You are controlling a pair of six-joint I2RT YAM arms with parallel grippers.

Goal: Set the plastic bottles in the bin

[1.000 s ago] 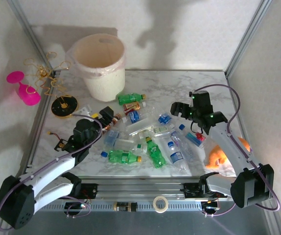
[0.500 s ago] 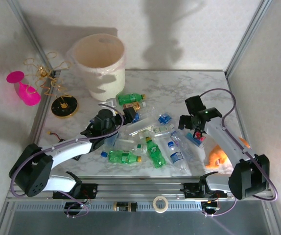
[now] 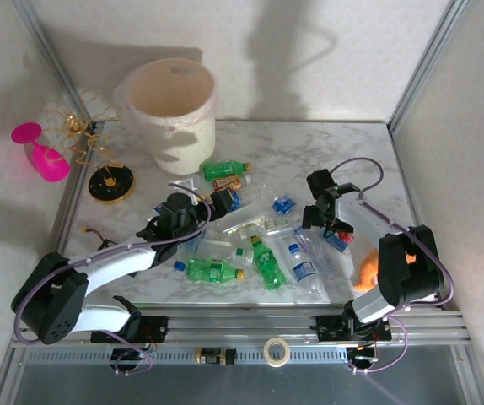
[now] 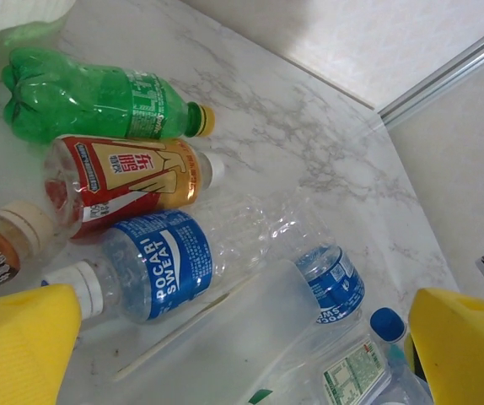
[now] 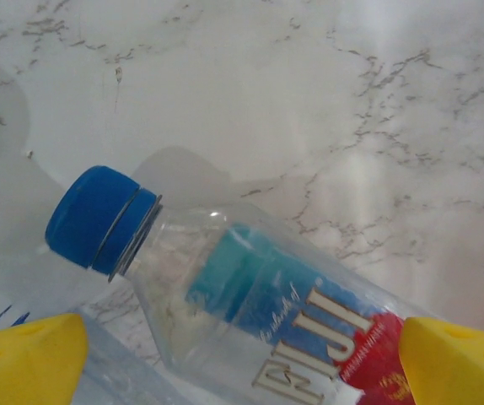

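Note:
The cream bin stands at the back left of the table. Crushed plastic bottles lie in a heap mid-table: a green one, a red-and-copper one, a blue-labelled clear one, two more green ones near the front. My left gripper hangs open over the heap's left side, above a flattened clear bottle. My right gripper is open, low, its fingers on either side of a blue-capped clear bottle.
A pink wine glass and a gold wire stand on a black disc sit at the left edge. A round orange object lies at the front right, beside the right arm. Metal frame posts rise at both back corners.
The left arm has moved right, further over the bottle heap. The right gripper has come down and toward the front onto the blue-capped bottle, its jaws narrowing slightly.

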